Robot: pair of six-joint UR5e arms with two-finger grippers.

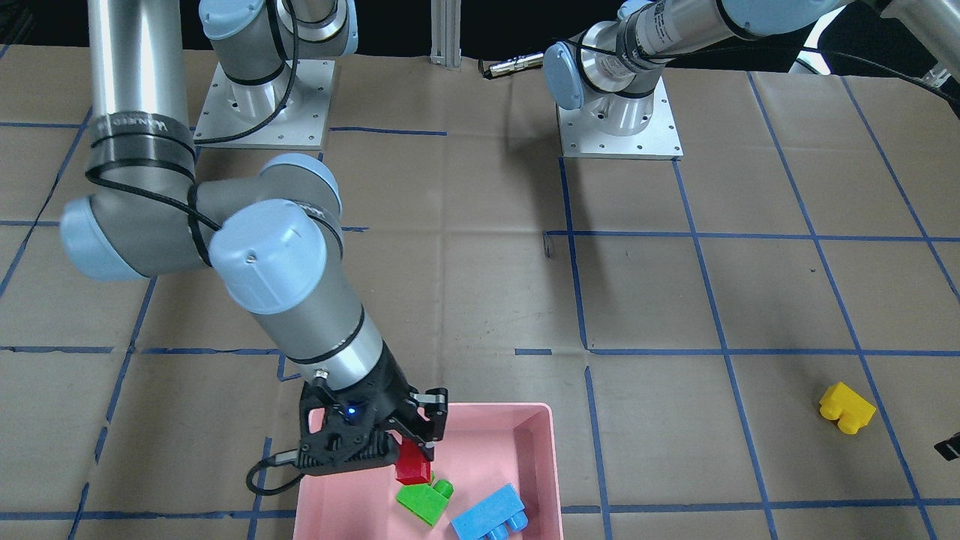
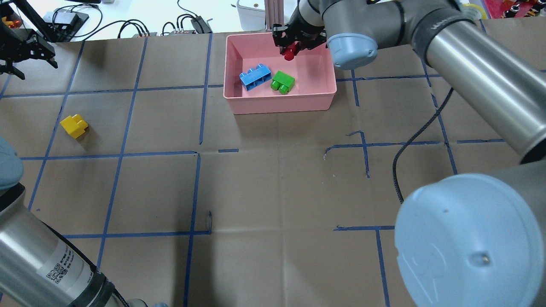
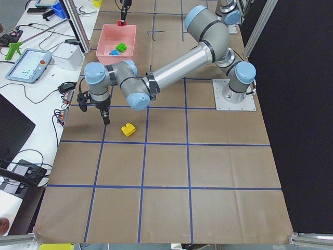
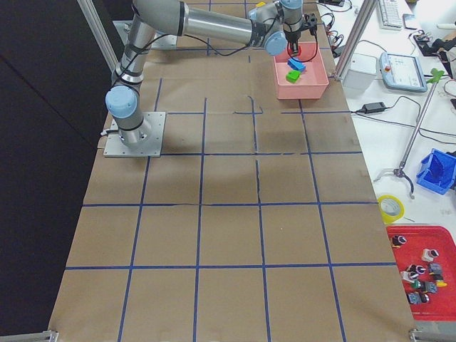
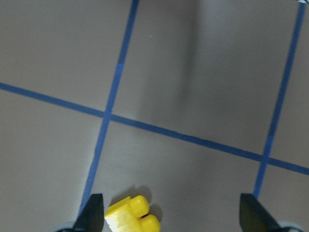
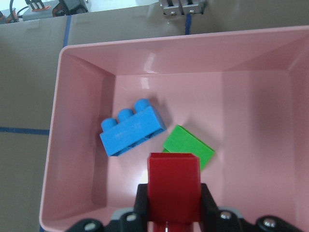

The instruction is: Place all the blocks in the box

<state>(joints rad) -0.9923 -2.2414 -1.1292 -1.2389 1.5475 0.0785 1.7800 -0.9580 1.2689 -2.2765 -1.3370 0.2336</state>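
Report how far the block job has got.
Done: the blue block and green block lie in the pink box. In hand: the right gripper holds the red block over the box, not yet released. Left: the yellow block sits on the table outside the box; the left gripper hangs near it, jaws open, nothing gripped.

The tool (image 6: 174, 209) grips red block (image 6: 173, 183) over box (image 6: 77, 145) holding blue block (image 6: 133, 130) and green block (image 6: 190, 147).

Brown papered table (image 2: 273, 192), blue tape grid (image 1: 787, 352), white side bench (image 4: 427, 121)
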